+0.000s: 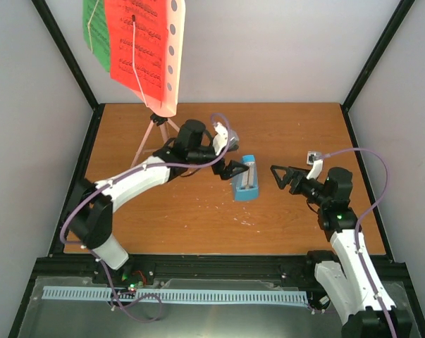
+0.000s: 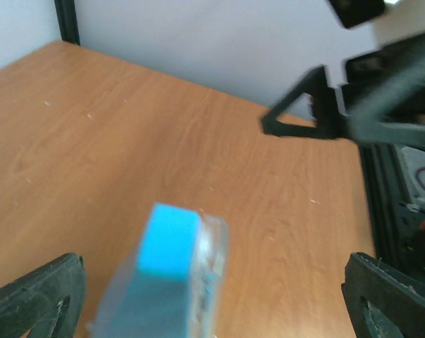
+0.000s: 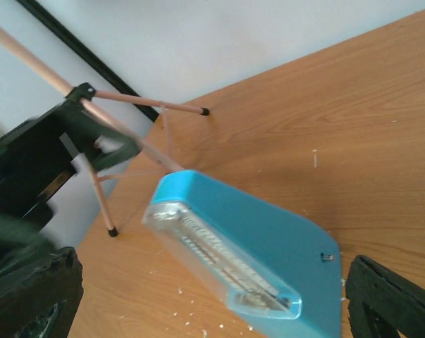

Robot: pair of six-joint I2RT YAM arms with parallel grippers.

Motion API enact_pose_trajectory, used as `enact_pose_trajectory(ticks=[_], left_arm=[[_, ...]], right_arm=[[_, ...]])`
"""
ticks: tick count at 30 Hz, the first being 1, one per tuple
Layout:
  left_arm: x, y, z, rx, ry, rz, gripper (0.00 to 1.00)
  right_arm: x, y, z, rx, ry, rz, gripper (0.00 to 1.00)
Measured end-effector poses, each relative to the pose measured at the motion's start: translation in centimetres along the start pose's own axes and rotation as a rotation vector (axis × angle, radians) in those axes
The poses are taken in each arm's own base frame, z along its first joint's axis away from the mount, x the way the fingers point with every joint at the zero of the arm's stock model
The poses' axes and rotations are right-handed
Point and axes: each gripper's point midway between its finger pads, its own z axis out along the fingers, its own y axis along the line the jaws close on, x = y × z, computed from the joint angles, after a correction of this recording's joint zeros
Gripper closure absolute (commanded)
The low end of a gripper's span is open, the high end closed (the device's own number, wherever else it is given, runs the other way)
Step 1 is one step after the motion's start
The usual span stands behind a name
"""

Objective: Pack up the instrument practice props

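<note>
The small blue metronome (image 1: 246, 180) with its clear cover rests on the wooden table (image 1: 198, 218) near the middle. My left gripper (image 1: 235, 171) is at its left side and open. In the left wrist view the metronome (image 2: 163, 282) sits between the wide-apart fingers (image 2: 36, 296), touching neither. My right gripper (image 1: 279, 177) hangs open just right of it, and the metronome (image 3: 254, 239) fills the middle of that wrist view. The pink tripod music stand (image 1: 171, 63) stands at the back left, holding a red page (image 1: 138, 42) and a green page (image 1: 96, 32).
The stand's thin legs (image 3: 127, 105) spread over the table's back left, close behind my left arm (image 1: 138, 176). Grey walls and a black frame (image 1: 360, 77) enclose the table. Small white crumbs (image 1: 247, 220) lie in front of the metronome.
</note>
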Motion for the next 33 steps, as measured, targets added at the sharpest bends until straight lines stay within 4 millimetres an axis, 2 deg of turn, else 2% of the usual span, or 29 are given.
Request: enact_pose_trajectory(ticks=[3,5,8,11,16,22,33], left_arm=[[-1.5,1.7,2.0,-0.005,0.001,0.058,0.0],[-1.7,2.5,3.2,-0.002,0.01,0.086,0.01],[-1.1,2.8,4.3,0.037,0.034,0.1,0.0],[0.5,2.7,5.3,0.087,0.075,0.087,0.04],[2.5,2.5,5.8,0.126,0.125,0.064,0.23],[2.6,2.4,5.8,0.134,0.128,0.071,0.39],[2.3,2.6,6.0,0.114,0.116,0.102,0.54]], right_arm=[[0.1,1.2,-0.9,-0.03,-0.002,-0.016,0.0],[0.3,1.7,-1.4,-0.041,-0.003,-0.022,0.0],[0.5,2.2,-1.9,-0.049,-0.004,-0.026,0.0],[0.6,2.3,-2.2,-0.049,-0.006,-0.027,0.0],[1.6,1.8,-2.3,-0.035,0.005,-0.01,0.0],[2.5,1.0,-2.2,-0.015,0.019,0.019,0.0],[2.7,0.5,-2.4,0.012,0.008,0.023,0.0]])
